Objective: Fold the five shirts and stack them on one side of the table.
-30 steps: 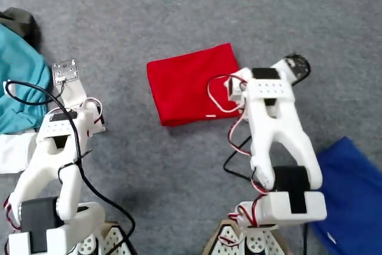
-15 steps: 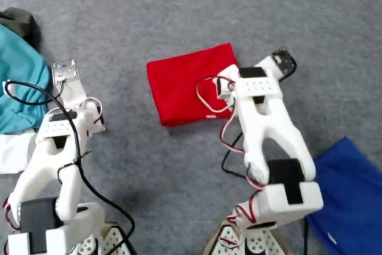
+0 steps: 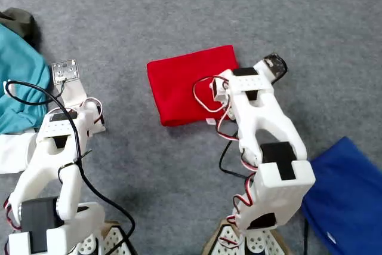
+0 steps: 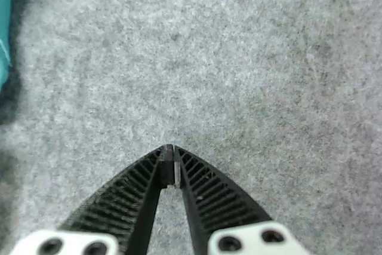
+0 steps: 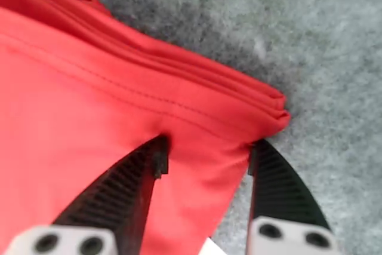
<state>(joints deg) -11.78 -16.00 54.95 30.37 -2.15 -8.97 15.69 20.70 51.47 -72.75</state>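
At the far left a teal shirt (image 3: 21, 82) lay in a loose heap with a white cloth (image 3: 12, 150) beside it, neither folded by my reckoning. My left pincer (image 4: 169, 162) was clenched on nothing above the bare grey table (image 3: 119, 165). Mid-table the red shirt (image 3: 185, 85) lay folded, my right pincer (image 5: 209, 150) spread wide astride its corner, gripping nothing. A blue shirt (image 3: 346, 195) waited far right; I judged no stack begun.
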